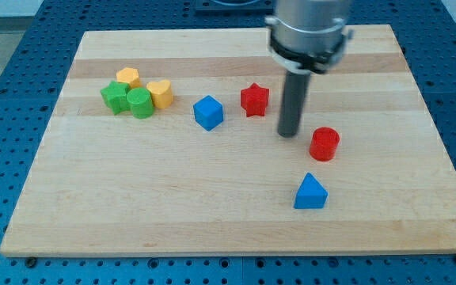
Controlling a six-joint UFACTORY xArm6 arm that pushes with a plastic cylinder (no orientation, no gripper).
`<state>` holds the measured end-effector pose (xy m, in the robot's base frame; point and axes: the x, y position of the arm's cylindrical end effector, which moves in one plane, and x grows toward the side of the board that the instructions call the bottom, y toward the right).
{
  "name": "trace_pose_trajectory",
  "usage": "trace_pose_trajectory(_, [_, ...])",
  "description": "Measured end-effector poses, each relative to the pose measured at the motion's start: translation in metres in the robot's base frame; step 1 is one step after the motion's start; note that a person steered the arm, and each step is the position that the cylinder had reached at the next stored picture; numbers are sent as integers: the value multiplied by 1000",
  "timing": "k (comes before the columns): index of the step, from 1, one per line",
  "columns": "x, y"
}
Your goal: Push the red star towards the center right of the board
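Right now my tip (289, 133) is resting on the pale wooden surface (172, 206), just right of the red star-shaped block (254, 100) near the middle and left of the red cylinder block (324, 144). Having no hand, the rod is grasping nothing, only sitting beside the star without visibly touching it.

red star (254, 100) lies flat, apparently upright, near the board's upper middle.
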<state>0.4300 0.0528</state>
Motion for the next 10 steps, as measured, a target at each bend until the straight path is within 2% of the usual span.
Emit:
trace_pose_trajectory(1, [-11, -55])
trace_pose_trajectory(2, [-38, -83])
trace_pose_trajectory(3, [-65, -60])
trace_pose_trajectory(4, [-54, -29])
trace_pose_trajectory(5, [-43, -73])
trace_pose_trajectory(6, [-15, -42])
trace_pose_trajectory(8, [-21, 34])
trace_pose_trajectory(9, [-35, 35])
trace_pose_trajectory(10, [-11, 100])
